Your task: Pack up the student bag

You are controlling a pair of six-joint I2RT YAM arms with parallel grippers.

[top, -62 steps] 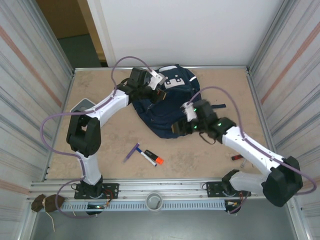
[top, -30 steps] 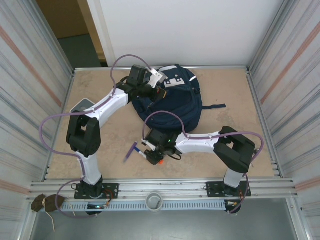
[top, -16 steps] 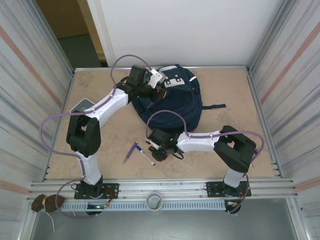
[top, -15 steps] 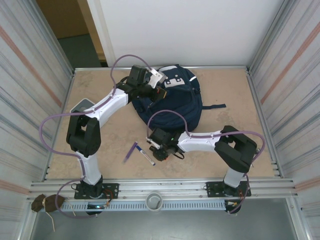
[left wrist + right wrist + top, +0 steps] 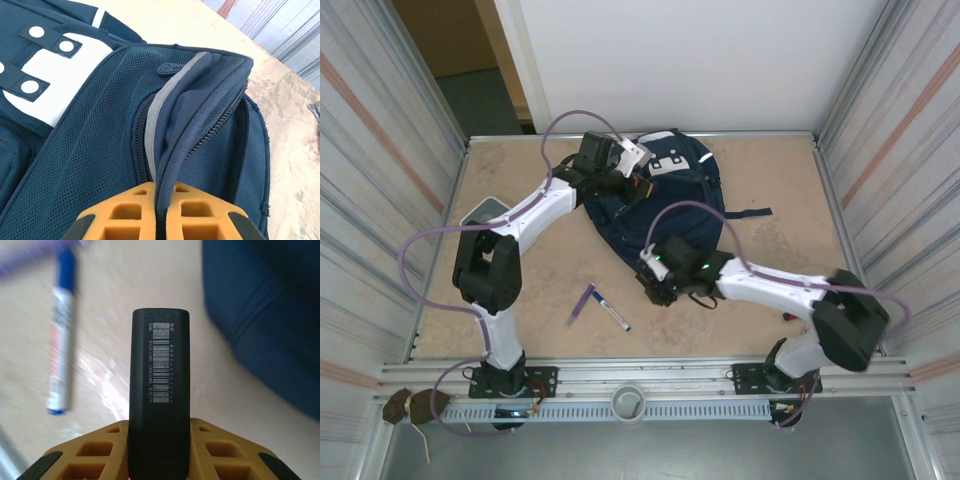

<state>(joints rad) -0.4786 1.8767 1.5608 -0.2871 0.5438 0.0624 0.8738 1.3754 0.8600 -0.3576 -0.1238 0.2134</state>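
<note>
Top external view: the bag (image 5: 670,215) is seen lying on the table (image 5: 520,200) toward 12 o'clock, white patches at its top. The left gripper (image 5: 638,183) is set on the bag at about 11 o'clock of its middle. In the left wrist view its orange fingers (image 5: 120,215) are pressed together on a fold of the bag's fabric beside the zipper. The right gripper (image 5: 655,288) is placed at 6 o'clock of the bag, just beside its lower edge. In the right wrist view a black marker (image 5: 160,380) with a barcode label is clamped between narrowly parted fingers (image 5: 225,450). A blue marker (image 5: 613,312) lies at 8 o'clock of that gripper, a purple pen (image 5: 583,302) just beside it.
</note>
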